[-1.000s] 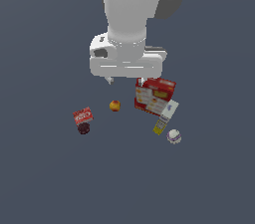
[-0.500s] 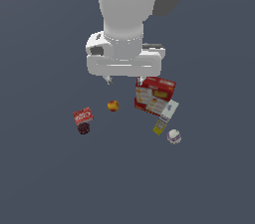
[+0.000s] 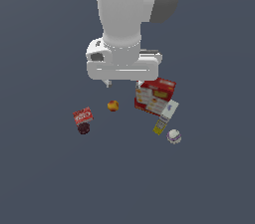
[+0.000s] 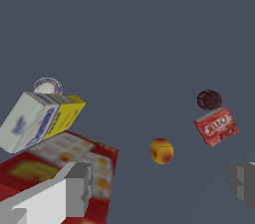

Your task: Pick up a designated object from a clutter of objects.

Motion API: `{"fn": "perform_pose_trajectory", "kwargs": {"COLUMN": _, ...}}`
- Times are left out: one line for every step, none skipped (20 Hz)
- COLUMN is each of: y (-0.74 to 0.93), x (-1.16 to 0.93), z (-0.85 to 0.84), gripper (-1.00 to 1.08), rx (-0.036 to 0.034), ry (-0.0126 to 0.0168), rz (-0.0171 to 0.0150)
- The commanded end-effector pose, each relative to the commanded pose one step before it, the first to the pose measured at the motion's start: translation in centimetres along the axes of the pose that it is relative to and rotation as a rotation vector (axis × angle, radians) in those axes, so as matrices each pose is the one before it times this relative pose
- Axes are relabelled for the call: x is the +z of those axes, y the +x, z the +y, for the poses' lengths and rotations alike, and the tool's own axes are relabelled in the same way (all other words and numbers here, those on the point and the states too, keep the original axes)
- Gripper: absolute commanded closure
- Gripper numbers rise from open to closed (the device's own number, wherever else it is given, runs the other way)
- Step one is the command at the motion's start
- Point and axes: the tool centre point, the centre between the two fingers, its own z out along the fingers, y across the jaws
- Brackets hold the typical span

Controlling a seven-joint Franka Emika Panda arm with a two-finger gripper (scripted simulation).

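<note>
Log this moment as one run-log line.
phase: approach | gripper: open, empty | target: fruit, untouched, apart from red box | contact: none

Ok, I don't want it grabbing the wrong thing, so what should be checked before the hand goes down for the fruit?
1. Fruit in sight, uncovered: ok.
2. Hand open, fingers apart: ok.
3. Fruit between the fingers in the wrist view: ok.
4. Fruit apart from the red box and packet: ok.
5. Finger clear of the red box on descent: cannot tell; it overlaps the box in the wrist view.
6. Hand touching nothing: ok.
</note>
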Motion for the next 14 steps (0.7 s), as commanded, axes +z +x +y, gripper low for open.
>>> {"fn": "perform_pose_trajectory", "kwargs": {"y": -0.142, "x": 1.121, "z": 0.28, "gripper": -0.92, "rx": -0.00566, "ry": 0.00048, "rz": -0.00027}}
{"fn": "perform_pose_trajectory", "kwargs": {"y": -0.077, "x": 0.536, "z": 0.136, "gripper": -0.92, "rx": -0.00283, "ry": 0.00025, "rz": 0.00021}}
{"fn": "perform_pose_trajectory", "kwargs": {"y": -0.093, "x": 0.581, "z": 0.144, "gripper": -0.92, "rx": -0.00315, "ry": 0.00025, "rz": 0.00023}}
{"fn": "perform_pose_trajectory", "kwargs": {"y": -0.111, "x": 0.625, "z": 0.157, "gripper": -0.92, "rx": -0.00336, "ry": 0.00025, "rz": 0.00024}}
{"fn": "perform_pose_trajectory", "kwargs": {"y": -0.131, "x": 0.669, "z": 0.17, "gripper": -0.92, "rx": -0.00357, "ry": 0.00025, "rz": 0.00026}}
{"fn": "perform_pose_trajectory", "kwargs": {"y": -0.154, "x": 0.712, "z": 0.177, "gripper": -0.92, "rx": -0.00389, "ry": 0.00025, "rz": 0.00029}}
{"fn": "perform_pose_trajectory", "kwargs": {"y": -0.18, "x": 0.754, "z": 0.191, "gripper": -0.92, "rx": -0.00407, "ry": 0.00024, "rz": 0.00031}}
{"fn": "perform_pose_trajectory", "kwargs": {"y": -0.209, "x": 0.795, "z": 0.2, "gripper": -0.92, "rx": -0.00435, "ry": 0.00022, "rz": 0.00033}}
{"fn": "perform_pose_trajectory", "kwargs": {"y": -0.241, "x": 0.835, "z": 0.211, "gripper": -0.92, "rx": -0.00456, "ry": 0.0002, "rz": 0.00035}}
{"fn": "perform_pose_trajectory", "kwargs": {"y": -0.276, "x": 0.873, "z": 0.219, "gripper": -0.92, "rx": -0.00482, "ry": 0.00017, "rz": 0.00038}}
{"fn": "perform_pose_trajectory", "kwargs": {"y": -0.312, "x": 0.904, "z": 0.226, "gripper": -0.92, "rx": -0.00501, "ry": 0.00013, "rz": 0.00039}}
{"fn": "perform_pose_trajectory", "kwargs": {"y": -0.339, "x": 0.9, "z": 0.225, "gripper": -0.92, "rx": -0.00501, "ry": 0.00008, "rz": 0.00039}}
{"fn": "perform_pose_trajectory", "kwargs": {"y": -0.362, "x": 0.887, "z": 0.219, "gripper": -0.92, "rx": -0.00501, "ry": 0.00003, "rz": 0.00039}}
{"fn": "perform_pose_trajectory", "kwargs": {"y": -0.385, "x": 0.874, "z": 0.215, "gripper": -0.92, "rx": -0.00496, "ry": -0.00002, "rz": 0.00039}}
